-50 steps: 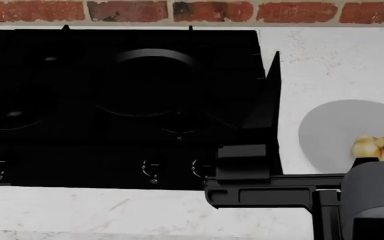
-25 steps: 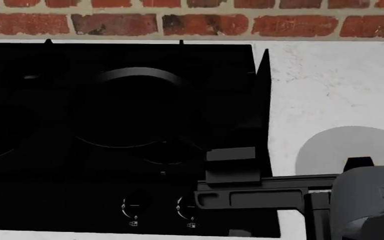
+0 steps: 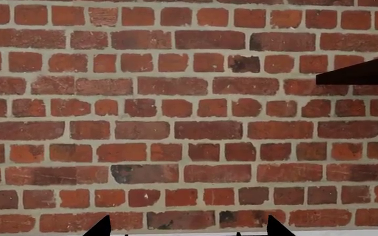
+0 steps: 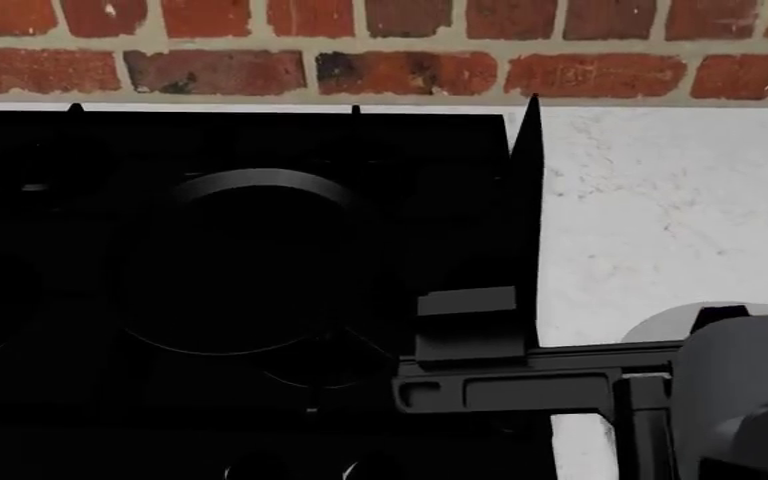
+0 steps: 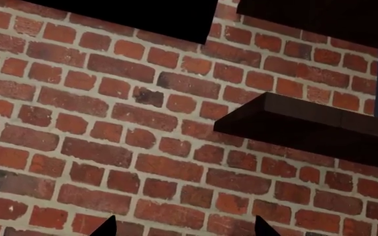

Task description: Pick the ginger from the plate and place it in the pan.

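The black pan (image 4: 244, 265) sits on the stove, its grey rim glinting at the back. Only a sliver of the light-grey plate (image 4: 654, 325) shows above my right arm. The ginger is hidden behind that arm's grey body. My right gripper (image 4: 531, 130) points at the wall, edge-on, between stove and plate, to the right of the pan. In the right wrist view the right gripper (image 5: 185, 222) is open on bare brick wall. In its own wrist view the left gripper (image 3: 187, 222) is also open, empty, and faces the wall.
The black stove (image 4: 117, 400) fills the left of the head view, on a white marbled countertop (image 4: 664, 200). A red brick wall (image 4: 398, 50) runs along the back. Dark wooden shelves (image 5: 307, 128) jut from the wall higher up.
The head view has shifted, so the stove, pan and plate slid down the picture. The ginger, visible a second ago on the plate, is now covered by my right arm.
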### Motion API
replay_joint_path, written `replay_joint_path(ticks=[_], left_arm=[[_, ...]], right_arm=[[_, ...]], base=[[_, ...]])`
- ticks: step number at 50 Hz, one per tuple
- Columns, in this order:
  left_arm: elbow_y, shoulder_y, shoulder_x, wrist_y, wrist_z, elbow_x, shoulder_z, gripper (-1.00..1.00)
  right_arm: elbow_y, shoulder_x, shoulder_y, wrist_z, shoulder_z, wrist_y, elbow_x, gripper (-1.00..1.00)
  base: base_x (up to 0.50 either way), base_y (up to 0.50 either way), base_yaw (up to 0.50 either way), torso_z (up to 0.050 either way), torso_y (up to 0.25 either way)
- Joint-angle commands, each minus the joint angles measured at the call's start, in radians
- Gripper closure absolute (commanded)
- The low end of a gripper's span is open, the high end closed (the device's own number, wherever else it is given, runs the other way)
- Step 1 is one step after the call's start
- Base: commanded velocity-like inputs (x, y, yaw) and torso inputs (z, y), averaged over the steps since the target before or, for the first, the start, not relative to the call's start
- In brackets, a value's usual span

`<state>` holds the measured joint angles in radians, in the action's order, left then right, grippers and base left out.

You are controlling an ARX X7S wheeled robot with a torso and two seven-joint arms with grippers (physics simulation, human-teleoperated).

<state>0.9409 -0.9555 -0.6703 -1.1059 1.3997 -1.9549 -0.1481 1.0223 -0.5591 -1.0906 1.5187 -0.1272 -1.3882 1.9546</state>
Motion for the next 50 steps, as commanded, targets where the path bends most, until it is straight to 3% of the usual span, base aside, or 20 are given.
replay_joint_path(ticks=[1,7,12,21,50], left_arm=[[0.001,0.002,-0.006,0.008,-0.005,0.004,0.001,-1.0],[0.0,0.017,-0.001,0.003,-0.02,0.02,-0.004,-1.0],[0.002,0.019,-0.003,0.005,-0.019,0.02,0.0,-1.0],[0.006,0.015,-0.001,0.011,-0.015,0.021,0.012,-1.0],[0.006,0.005,-0.014,0.027,-0.012,0.024,0.03,-1.0]], right_arm=[[-0.051,-0.031,-0.036,0.008,0.037,0.016,0.003,-1.0],[-0.121,-0.082,-0.072,0.024,0.092,0.07,0.046,-1.0],[-0.244,-0.185,-0.161,0.002,0.111,0.144,0.151,-1.0],[-0.372,-0.349,-0.335,0.006,0.271,0.157,0.275,-1.0],[-0.48,-0.443,-0.303,-0.129,0.272,0.128,0.257,-1.0]], base=[[0.0,0.0,0.0,0.0,0.0],[0.0,0.0,0.0,0.0,0.0],[0.0,0.0,0.0,0.0,0.0],[0.0,0.0,0.0,0.0,0.0],[0.0,0.0,0.0,0.0,0.0]])
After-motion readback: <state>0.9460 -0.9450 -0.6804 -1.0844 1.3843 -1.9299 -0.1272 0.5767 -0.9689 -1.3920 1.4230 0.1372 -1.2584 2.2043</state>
